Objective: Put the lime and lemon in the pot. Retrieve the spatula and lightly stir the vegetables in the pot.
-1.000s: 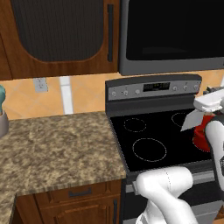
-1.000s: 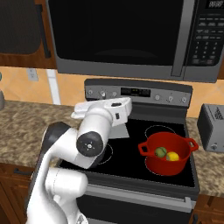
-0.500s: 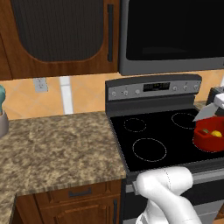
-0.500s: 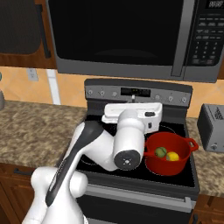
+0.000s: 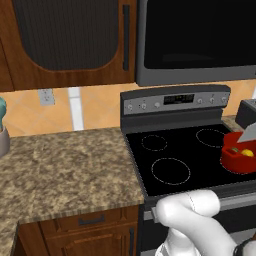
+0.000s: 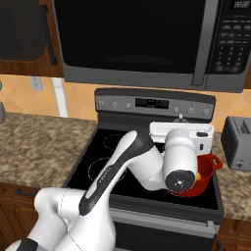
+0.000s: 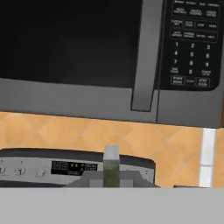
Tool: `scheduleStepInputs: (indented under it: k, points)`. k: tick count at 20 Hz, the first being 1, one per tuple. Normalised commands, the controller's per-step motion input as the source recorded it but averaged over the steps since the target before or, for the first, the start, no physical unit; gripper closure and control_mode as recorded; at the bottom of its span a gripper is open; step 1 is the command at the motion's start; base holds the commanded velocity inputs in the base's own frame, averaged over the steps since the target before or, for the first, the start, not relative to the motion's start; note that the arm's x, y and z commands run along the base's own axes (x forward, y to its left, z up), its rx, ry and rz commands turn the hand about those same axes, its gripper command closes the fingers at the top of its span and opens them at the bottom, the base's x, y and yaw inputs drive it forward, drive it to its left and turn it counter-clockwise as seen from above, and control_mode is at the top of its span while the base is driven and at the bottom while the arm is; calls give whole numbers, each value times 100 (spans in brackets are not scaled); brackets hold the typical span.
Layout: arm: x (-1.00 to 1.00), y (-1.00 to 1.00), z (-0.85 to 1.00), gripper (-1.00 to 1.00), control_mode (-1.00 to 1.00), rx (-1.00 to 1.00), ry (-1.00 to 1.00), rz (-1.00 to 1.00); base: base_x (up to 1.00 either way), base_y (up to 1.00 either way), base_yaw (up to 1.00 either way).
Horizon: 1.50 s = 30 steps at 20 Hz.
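Spatula [image 5: 248, 134] work is judged to be the step in hand: the lemon [image 5: 247, 152] is seen inside the red pot [image 5: 235, 162], and a small green patch beside it is taken for the lime [image 5: 234, 149]. The pot is placed at the front right corner of the cooktop [image 5: 175, 150]. A pale slanted blade is seen just above the pot's rim, at the right edge of the left base view.

The gripper [image 7: 111, 180] is clenched, and a narrow grey bar is clamped upright between its tips, taken for the spatula's handle. The hand is pointed level at the microwave [image 7: 87, 52].

A small, gentle sweep is called for next, with the blade kept low inside the rim so that neither fruit is flicked out and the pot is not shoved.

The pot is cut off by the frame edge in the left base view and is largely covered by the arm [image 6: 147, 162] in the right base view. Whether the blade touches the fruit cannot be told.
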Motion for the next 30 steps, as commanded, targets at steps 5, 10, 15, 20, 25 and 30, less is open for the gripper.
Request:
scheduleStepInputs:
  k: [5,10,15,20,25,30]
  points:
    - [54,-58,-39,100,-100,0,4,0,0,0,0]
    - [64,-33,-46,100,-100,1,2,3,0,0,0]
    - [42,-36,-45,100,-100,4,2,11,0,0,0]
    - [39,-45,-41,100,-100,2,2,12,0,0,0]
    - [23,-49,-43,100,-100,0,3,12,0,0,0]
    - [-39,-24,-4,100,-100,1,-1,8,0,0,0]
